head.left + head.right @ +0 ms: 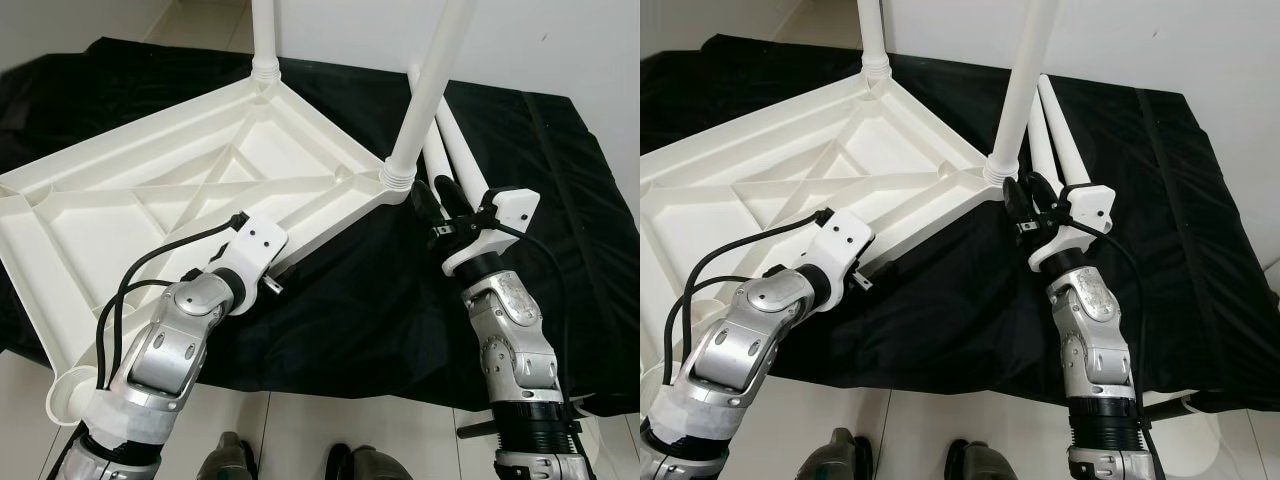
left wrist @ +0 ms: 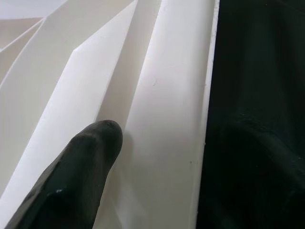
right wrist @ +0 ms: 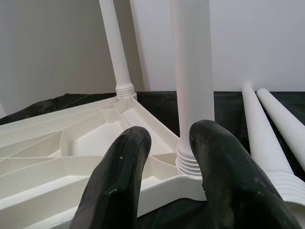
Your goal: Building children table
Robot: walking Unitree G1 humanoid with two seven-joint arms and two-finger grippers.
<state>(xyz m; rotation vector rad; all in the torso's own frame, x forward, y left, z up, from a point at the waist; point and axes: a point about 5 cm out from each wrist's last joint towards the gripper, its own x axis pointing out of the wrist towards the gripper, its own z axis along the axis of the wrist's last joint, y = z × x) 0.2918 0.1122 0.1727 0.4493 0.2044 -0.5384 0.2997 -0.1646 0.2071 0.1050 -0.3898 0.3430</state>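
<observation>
Upside-down white children table (image 1: 200, 170) across the frame's left on a black cloth (image 1: 970, 300), braced at its edge by the left end effector (image 1: 262, 240) (grip unreadable), two spare legs (image 1: 455, 150) waiting beside the spread, empty right end effector (image 1: 432, 205).

There is 1 white plastic tabletop (image 1: 150, 190), lying upside down. 4 white table legs show: 2 standing upright in corner sockets, one far (image 1: 264, 35) and one near (image 1: 430, 90), and 2 loose legs (image 1: 452, 145) lying side by side on 1 black cloth (image 1: 340, 320).
</observation>
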